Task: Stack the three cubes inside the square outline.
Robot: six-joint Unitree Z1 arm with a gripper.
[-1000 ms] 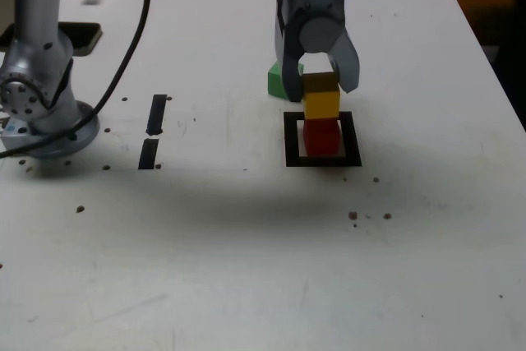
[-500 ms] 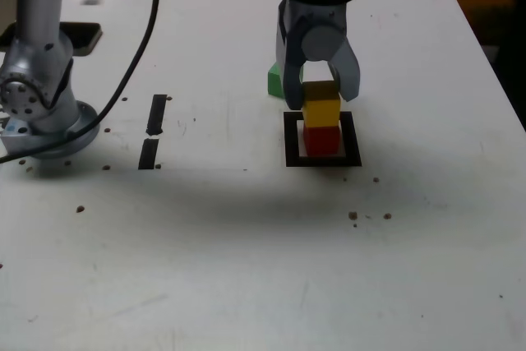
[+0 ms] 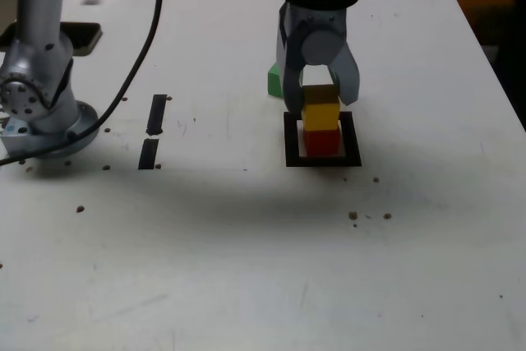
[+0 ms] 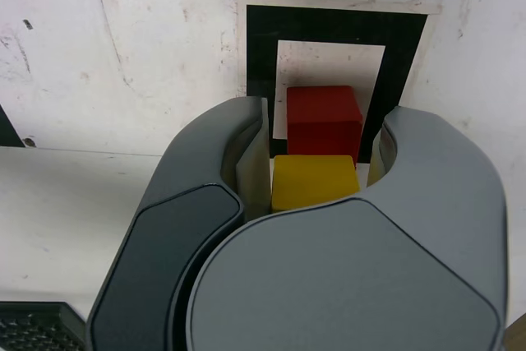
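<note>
Lower since the earlier frame: solid yellow cube (image 3: 321, 116), gripped by grey two-fingered gripper (image 3: 321, 101), over solid red cube (image 3: 321, 143) inside black-tape square outline (image 3: 352, 139); release remains. Solid green cube (image 3: 274, 80) sits beyond outline, unstacked.

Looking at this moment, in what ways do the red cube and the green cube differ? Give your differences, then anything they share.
The red cube is red; the green cube is green.
The red cube sits inside the square outline; the green cube lies outside it.
The red cube has the yellow cube directly above it; the green cube has none over it.
Both are solid-coloured blocks.
</note>
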